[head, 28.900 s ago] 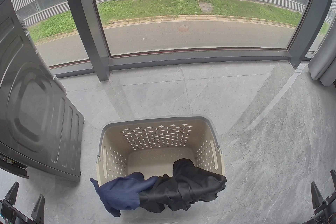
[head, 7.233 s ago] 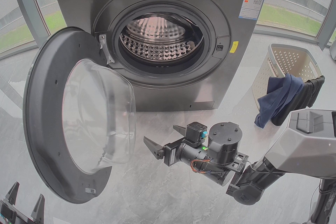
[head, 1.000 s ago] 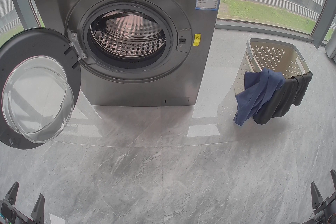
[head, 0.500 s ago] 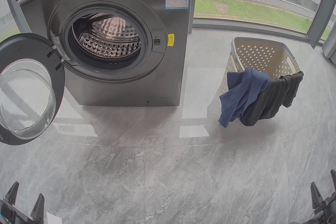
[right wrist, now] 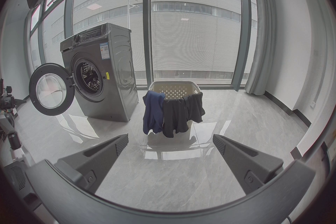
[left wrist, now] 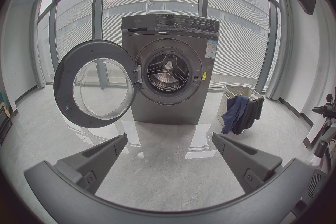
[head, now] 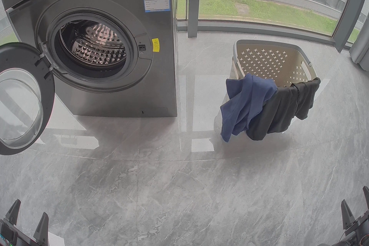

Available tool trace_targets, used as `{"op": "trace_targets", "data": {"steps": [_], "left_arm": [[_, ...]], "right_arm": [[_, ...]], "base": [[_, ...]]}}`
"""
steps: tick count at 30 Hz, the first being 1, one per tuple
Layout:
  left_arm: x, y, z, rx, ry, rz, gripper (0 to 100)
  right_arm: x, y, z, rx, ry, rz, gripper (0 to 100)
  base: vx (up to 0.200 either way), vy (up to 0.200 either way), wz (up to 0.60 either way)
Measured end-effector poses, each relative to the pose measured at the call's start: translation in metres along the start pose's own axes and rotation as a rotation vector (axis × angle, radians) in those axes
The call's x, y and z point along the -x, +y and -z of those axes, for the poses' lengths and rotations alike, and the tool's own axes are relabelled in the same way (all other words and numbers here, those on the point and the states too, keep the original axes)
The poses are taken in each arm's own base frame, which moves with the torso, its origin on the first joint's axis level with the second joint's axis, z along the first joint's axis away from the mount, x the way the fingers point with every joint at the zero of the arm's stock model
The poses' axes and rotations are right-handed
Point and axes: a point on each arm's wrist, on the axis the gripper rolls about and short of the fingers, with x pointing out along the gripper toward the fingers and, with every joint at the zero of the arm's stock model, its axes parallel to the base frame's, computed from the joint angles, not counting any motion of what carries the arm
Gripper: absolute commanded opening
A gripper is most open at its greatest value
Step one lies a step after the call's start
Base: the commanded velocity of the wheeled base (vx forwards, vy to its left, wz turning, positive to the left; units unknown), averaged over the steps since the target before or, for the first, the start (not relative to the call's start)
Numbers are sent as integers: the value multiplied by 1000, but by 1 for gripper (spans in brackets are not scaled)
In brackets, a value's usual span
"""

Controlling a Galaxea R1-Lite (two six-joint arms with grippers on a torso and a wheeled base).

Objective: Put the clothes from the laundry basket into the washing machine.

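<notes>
Panning toward the laundry basket (head: 269,43) is seen, the washing machine (head: 161,66) left open, draped clothes (head: 246,104) ungrasped, left gripper (left wrist: 168,137) and right gripper (right wrist: 169,137) held spread.

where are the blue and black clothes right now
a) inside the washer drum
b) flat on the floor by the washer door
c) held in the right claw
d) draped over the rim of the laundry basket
d, since the blue garment and the black garment both hang over the near rim of the laundry basket, side by side.
</notes>
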Motion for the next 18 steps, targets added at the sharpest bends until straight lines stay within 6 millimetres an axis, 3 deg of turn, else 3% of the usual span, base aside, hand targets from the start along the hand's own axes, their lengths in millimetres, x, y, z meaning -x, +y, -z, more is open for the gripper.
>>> {"op": "trace_targets", "data": {"steps": [2,14,18], "left_arm": [[0,0,0,0,0,-1,100],[0,0,0,0,0,0,100],[0,0,0,0,0,0,100]], "right_arm": [[0,0,0,-1,0,0,100],[0,0,0,1,1,1,100],[0,0,0,0,1,0,100]], "base": [[0,-200,0],[0,0,0],[0,-200,0]]}}
